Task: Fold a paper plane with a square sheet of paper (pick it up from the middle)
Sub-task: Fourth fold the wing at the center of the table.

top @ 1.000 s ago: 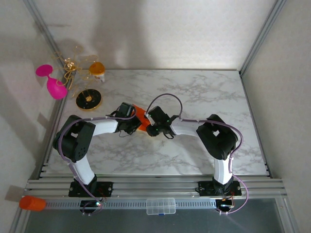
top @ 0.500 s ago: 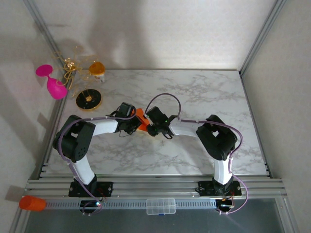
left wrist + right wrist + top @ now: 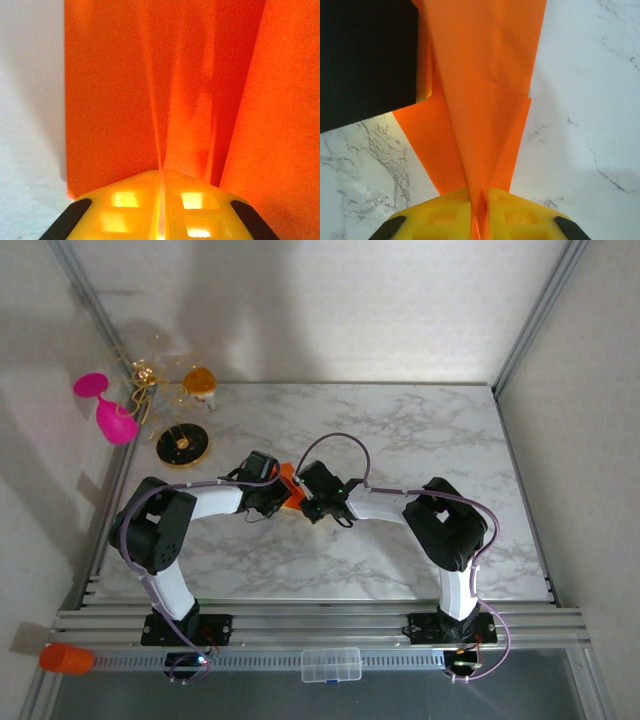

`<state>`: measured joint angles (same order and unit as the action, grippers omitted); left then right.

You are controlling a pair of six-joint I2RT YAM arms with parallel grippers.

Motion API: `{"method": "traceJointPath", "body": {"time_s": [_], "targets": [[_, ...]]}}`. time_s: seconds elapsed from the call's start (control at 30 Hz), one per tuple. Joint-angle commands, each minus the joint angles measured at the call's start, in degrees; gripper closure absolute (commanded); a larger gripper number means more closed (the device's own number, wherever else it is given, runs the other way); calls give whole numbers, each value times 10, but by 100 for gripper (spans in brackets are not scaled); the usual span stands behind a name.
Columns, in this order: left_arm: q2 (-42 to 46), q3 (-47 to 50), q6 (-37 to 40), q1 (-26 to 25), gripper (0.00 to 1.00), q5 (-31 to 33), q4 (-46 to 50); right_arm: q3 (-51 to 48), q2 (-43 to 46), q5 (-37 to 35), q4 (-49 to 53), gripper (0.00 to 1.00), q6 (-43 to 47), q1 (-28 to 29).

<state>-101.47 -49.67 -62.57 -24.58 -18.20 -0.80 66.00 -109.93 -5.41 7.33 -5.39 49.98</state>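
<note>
Top external: your left gripper (image 3: 161, 176) and right gripper (image 3: 479, 194) both pinch the half-folded orange paper (image 3: 288, 476); next, you probably press its crease.

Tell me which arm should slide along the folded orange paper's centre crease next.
Probably right: right gripper pinches the thin folded orange paper at its narrow end, crease straight ahead; left gripper anchors the wider part.
</note>
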Motion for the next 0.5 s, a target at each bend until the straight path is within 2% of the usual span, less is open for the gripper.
{"method": "traceJointPath", "body": {"time_s": [0.0, 0.27, 0.47], "targets": [[-10, 4, 10, -3, 88, 17, 30, 12, -3, -2, 4, 87, 7, 5], [9, 4, 10, -3, 88, 25, 34, 6, -7, 44, 2, 93, 14, 2], [44, 7, 11, -3, 87, 56, 47, 8, -8, 96, 3, 95, 10, -9]]}}
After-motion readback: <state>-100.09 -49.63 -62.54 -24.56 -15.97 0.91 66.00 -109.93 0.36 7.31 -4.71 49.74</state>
